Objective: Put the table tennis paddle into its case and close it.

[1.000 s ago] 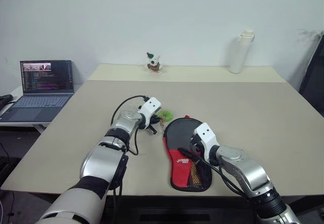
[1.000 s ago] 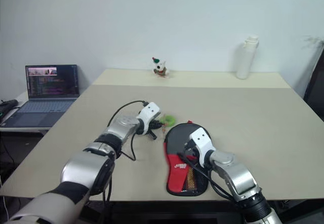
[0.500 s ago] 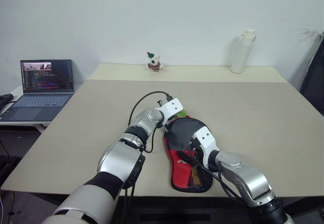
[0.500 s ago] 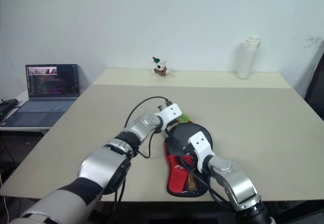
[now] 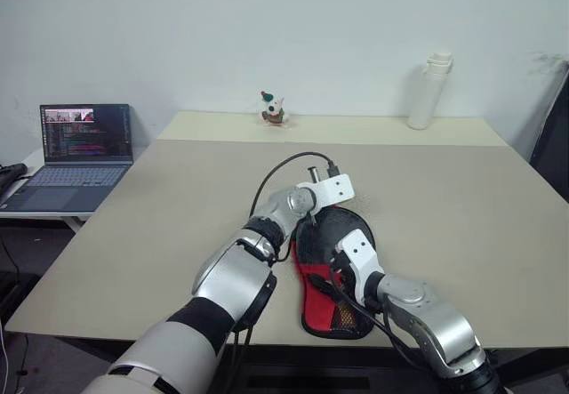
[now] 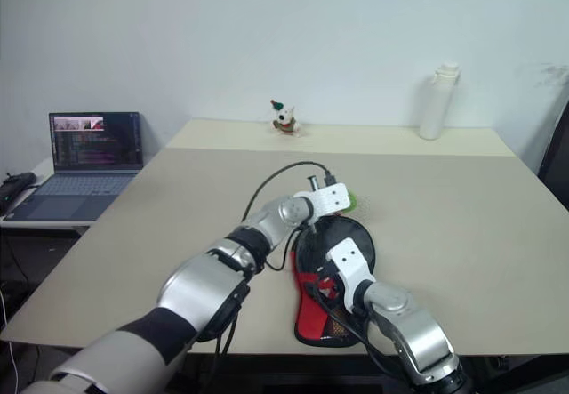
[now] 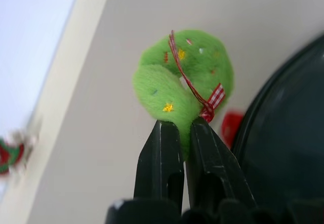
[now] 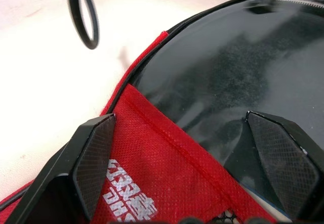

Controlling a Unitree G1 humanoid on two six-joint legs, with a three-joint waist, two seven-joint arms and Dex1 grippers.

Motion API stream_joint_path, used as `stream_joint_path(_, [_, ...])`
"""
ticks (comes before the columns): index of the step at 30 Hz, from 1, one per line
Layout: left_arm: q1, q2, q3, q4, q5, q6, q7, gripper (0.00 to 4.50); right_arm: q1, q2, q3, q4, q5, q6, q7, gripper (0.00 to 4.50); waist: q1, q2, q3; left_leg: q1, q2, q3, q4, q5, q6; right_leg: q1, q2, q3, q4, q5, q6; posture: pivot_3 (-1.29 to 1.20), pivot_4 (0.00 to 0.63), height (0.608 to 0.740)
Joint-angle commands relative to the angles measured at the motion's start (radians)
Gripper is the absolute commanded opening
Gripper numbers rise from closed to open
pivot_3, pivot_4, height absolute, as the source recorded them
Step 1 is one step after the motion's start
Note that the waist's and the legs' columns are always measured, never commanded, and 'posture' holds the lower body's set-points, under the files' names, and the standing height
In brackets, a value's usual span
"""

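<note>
your left gripper [image 7: 181, 133] pinches the green pompom pull [image 7: 183, 77]; right gripper [image 8: 195, 163] spread wide over the case [image 8: 167, 178], holding nothing; tug crooked and the zip may jam.

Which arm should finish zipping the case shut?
The left. Its end effector is shut on the green pompom pull at the case. The right end effector is open, straddling the case.

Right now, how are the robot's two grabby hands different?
The left gripper is shut, pinching the fuzzy green pompom; the right gripper is wide open and holds nothing. The left reaches over the far edge of the case; the right hovers over its red middle. Both have two black fingers.
</note>
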Motion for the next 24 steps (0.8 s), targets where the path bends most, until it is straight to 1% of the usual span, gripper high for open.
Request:
stream_joint_path(1, [-0.055, -0.034, -0.002, -0.028, 0.004, -0.05, 0.02, 0.01, 0.034, 0.001, 0.032, 0.044, 0.001, 0.051, 0.004, 4.5, 0.0, 0.0, 0.0, 0.0, 0.0, 0.0, 0.0, 0.0, 0.0, 0.0, 0.0, 0.0, 0.0, 0.0, 0.0, 0.0, 0.15, 0.74])
stream_joint_path(5, [-0.057, -0.059, 0.007, -0.028, -0.004, -0.066, -0.001, 0.01, 0.027, 0.002, 0.029, 0.056, 0.001, 0.046, 0.006, 4.5, 0.0, 0.0, 0.0, 0.0, 0.0, 0.0, 0.0, 0.0, 0.0, 0.0, 0.0, 0.0, 0.0, 0.0, 0.0, 0.0, 0.15, 0.74])
stream_joint_path(13, [-0.027, -0.087, 0.029, -0.032, -0.039, -0.104, -0.148, 0.01, 0.01, 0.007, 0.03, 0.08, -0.004, 0.03, 0.012, 4.5, -0.001, 0.0, 0.0, 0.0, 0.0, 0.0, 0.0, 0.0, 0.0, 0.0, 0.0, 0.0, 0.0, 0.0, 0.0, 0.0, 0.15, 0.74])
stream_joint_path(16, [-0.02, -0.088, 0.043, -0.035, -0.055, -0.109, -0.186, 0.84, 0.005, 0.008, 0.032, 0.087, -0.006, 0.025, 0.013, 4.5, -0.001, 0.0, 0.0, 0.0, 0.0, 0.0, 0.0, 0.0, 0.0, 0.0, 0.0, 0.0, 0.0, 0.0, 0.0, 0.0, 0.15, 0.74])
stream_joint_path(19, [-0.019, -0.082, 0.041, -0.036, -0.054, -0.114, -0.195, 1.93, -0.001, 0.008, 0.033, 0.092, -0.007, 0.023, 0.015, 4.5, -0.001, 0.0, 0.0, 0.001, 0.0, 0.0, 0.0, 0.0, 0.0, 0.0, 0.0, 0.0, 0.0, 0.0, 0.0, 0.0, 0.15, 0.74])
stream_joint_path(22, [-0.022, -0.055, 0.04, -0.035, -0.047, -0.085, -0.174, 3.0, -0.012, 0.008, 0.032, 0.098, -0.007, 0.023, 0.018, 4.5, -0.007, 0.0, 0.0, 0.001, 0.0, 0.001, 0.0, 0.0, 0.0, 0.0, 0.0, 0.0, 0.0, 0.0, 0.0, 0.0, 0.15, 0.74])
stream_joint_path(24, [-0.024, -0.031, 0.066, -0.037, -0.07, -0.064, -0.161, 3.0, -0.018, 0.008, 0.031, 0.098, -0.004, 0.024, 0.02, 4.5, -0.011, 0.0, 0.0, 0.001, 0.001, 0.001, 0.0, 0.0, 0.0, 0.0, 0.001, 0.001, 0.0, 0.0, 0.0, 0.0, 0.15, 0.74])
